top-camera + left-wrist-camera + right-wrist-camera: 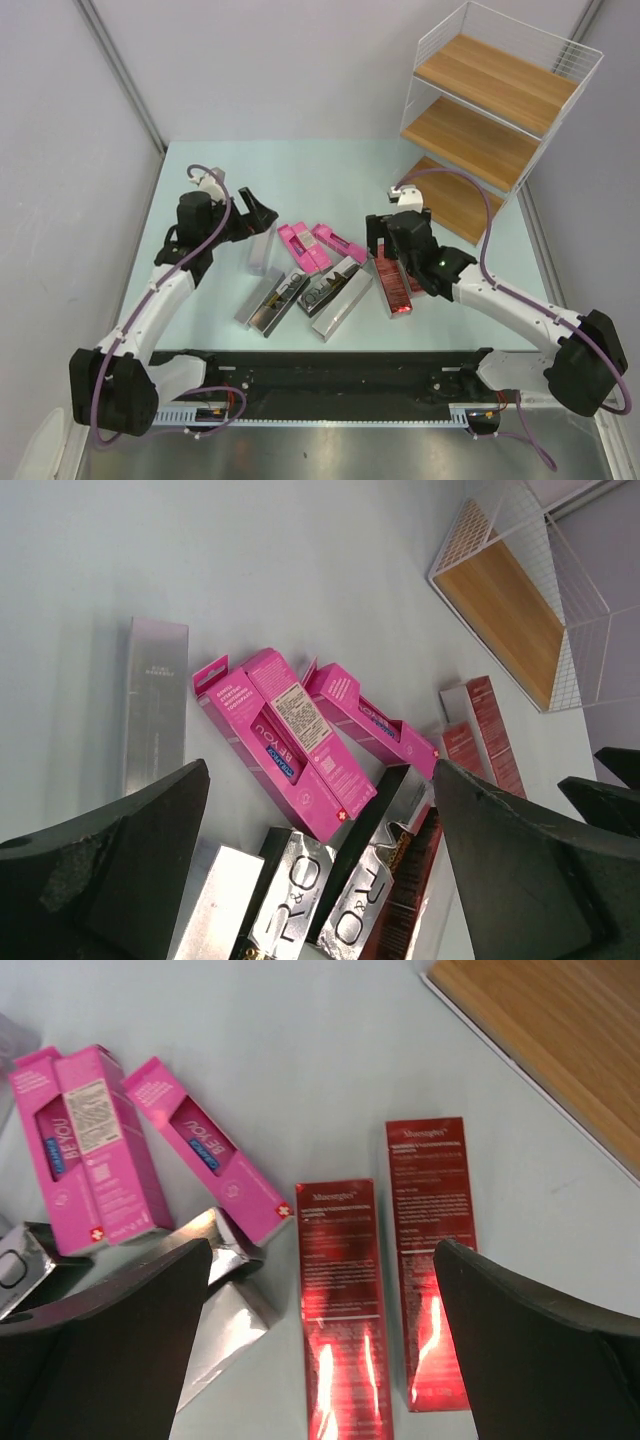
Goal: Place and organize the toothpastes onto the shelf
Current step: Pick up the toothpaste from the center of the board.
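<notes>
The toothpastes lie loose on the pale table in front of the arms. Pink cartons (300, 246) lie in the middle, and silver cartons (335, 296) lie nearer the arms. One silver carton (262, 250) lies apart on the left, and the dark red cartons (396, 288) lie on the right. The white wire shelf (490, 120) stands at the far right with bare wooden boards. My left gripper (255, 213) is open and empty, hovering over the pink cartons (280, 740) and silver cartons (290, 890). My right gripper (386, 238) is open and empty above two red cartons (340, 1300).
Grey walls close in the table at the back and left. The shelf's lowest board (550, 1030) lies just beyond the red cartons. A black rail (320, 375) runs along the near edge between the arm bases.
</notes>
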